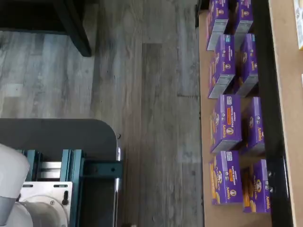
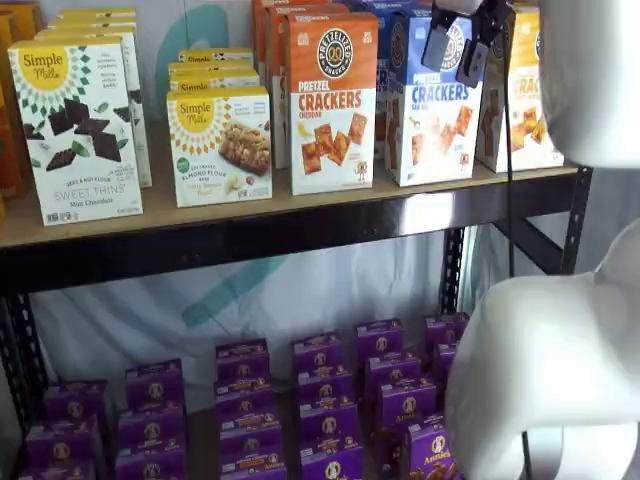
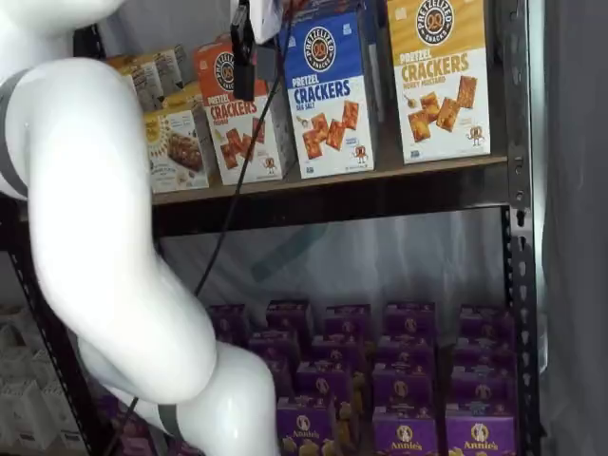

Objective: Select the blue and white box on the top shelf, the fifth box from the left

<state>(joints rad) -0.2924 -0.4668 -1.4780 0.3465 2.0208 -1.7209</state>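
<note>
The blue and white box stands on the top shelf between an orange-topped and a yellow-topped cracker carton; it also shows in a shelf view. My gripper hangs from the view's top edge in front of the box's blue upper part, its two black fingers apart with a gap between them and nothing in them. In a shelf view both black fingers and a cable show, left of the box and short of the shelf. The wrist view shows neither box nor fingers.
The orange-topped carton and the yellow-topped carton flank the box. Simple Mills boxes stand further left. Purple boxes fill the lower level. My white arm fills the foreground. A black upright stands at the right.
</note>
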